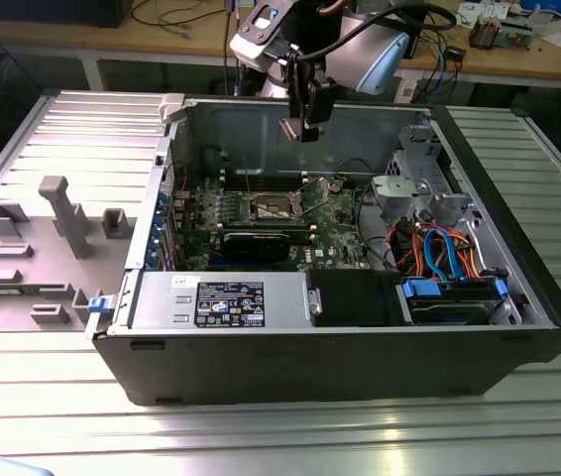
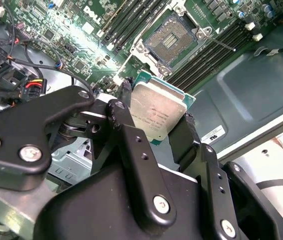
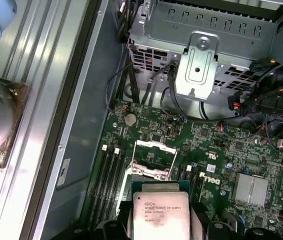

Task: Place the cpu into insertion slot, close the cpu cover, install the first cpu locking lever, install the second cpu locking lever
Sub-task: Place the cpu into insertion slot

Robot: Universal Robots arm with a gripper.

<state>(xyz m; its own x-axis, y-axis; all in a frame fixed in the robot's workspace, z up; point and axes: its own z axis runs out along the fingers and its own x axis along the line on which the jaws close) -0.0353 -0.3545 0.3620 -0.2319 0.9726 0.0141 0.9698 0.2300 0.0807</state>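
Scene: an open computer case lies on its side on a ribbed metal worktop, with its green board facing up.
Arm: it reaches down from above the far wall of the case in the exterior view.
Claw: the claw hangs over the inside of the case, well above the board. Its black fingers are narrowed onto the cpu, one on each of two opposite edges.
Cpu: the cpu is held in the claw with its silver-grey top towards the wrist cameras. It is in the air and clear of the board. In the first wrist view the cpu sits in front of the socket and hides it.
Slot: the slot is a dark square with a silvery rim. It is uncovered and nothing sits in it.
Cover: the cover is a thin silvery frame, swung up and open at the right side of the slot in the exterior view.
Memory slots: long black rows run alongside the slot.
Drive cage: a perforated metal cage stands past the board, with black cables beside it.
Power supply: a grey box sits along the near wall of the case.
Cables: orange and blue leads lie towards the exterior view's right.
Tray: a grey moulded tray rests on the worktop at the exterior view's left.
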